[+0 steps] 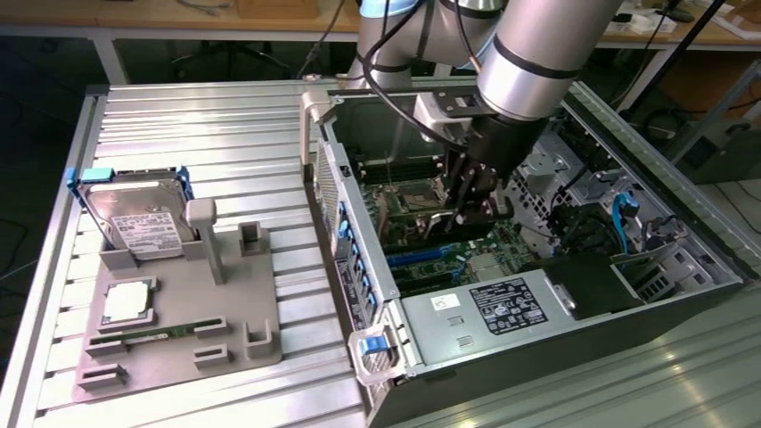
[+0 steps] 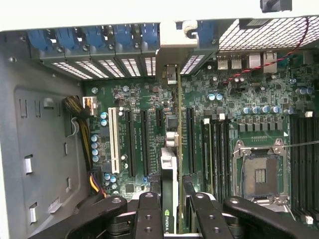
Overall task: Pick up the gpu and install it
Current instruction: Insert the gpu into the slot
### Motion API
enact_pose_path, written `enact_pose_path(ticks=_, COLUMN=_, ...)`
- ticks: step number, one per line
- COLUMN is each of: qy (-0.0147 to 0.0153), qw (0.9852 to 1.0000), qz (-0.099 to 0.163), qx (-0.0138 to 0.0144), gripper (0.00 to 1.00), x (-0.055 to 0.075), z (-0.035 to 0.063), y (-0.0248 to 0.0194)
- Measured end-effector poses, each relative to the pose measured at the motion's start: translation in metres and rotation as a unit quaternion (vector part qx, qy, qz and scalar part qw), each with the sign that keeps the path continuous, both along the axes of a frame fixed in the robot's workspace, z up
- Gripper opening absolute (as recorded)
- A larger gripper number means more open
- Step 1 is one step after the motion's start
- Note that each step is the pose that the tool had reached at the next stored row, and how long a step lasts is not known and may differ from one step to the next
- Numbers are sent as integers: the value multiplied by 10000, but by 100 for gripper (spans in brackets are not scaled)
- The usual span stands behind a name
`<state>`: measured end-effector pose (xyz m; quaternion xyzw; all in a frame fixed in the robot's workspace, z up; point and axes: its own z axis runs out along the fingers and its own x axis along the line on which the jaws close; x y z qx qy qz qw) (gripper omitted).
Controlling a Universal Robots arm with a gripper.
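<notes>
One gpu (image 2: 169, 167) (edge-on) is clamped between the gripper's (image 2: 172, 199) two fingers (image 2: 148, 219) over one motherboard (image 2: 134, 99); one hard drive (image 1: 143, 223) is seen at nine o'clock of the case (image 1: 452, 339), exterior view.

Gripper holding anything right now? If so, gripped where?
Yes: the gripper holds the gpu, one finger on each face, at the edge farthest from the motherboard. The card stands edge-on to the board.

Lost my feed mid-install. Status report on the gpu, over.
Gripper shut on gpu. Card edge-on over motherboard expansion slots, bracket toward the rear vents. Whether seated: cannot tell. Neighbouring slots bare, nothing blocking seen.
</notes>
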<state>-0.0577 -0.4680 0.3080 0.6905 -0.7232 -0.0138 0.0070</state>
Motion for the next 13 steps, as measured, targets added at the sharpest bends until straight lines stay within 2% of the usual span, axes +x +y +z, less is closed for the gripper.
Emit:
enact_pose_path(ticks=7, qy=0, qw=10000, qz=0, qx=0, gripper=27, x=0, z=-89, y=0)
enact_pose_path(ticks=13, qy=0, qw=10000, qz=0, qx=0, gripper=27, x=0, z=-97, y=0)
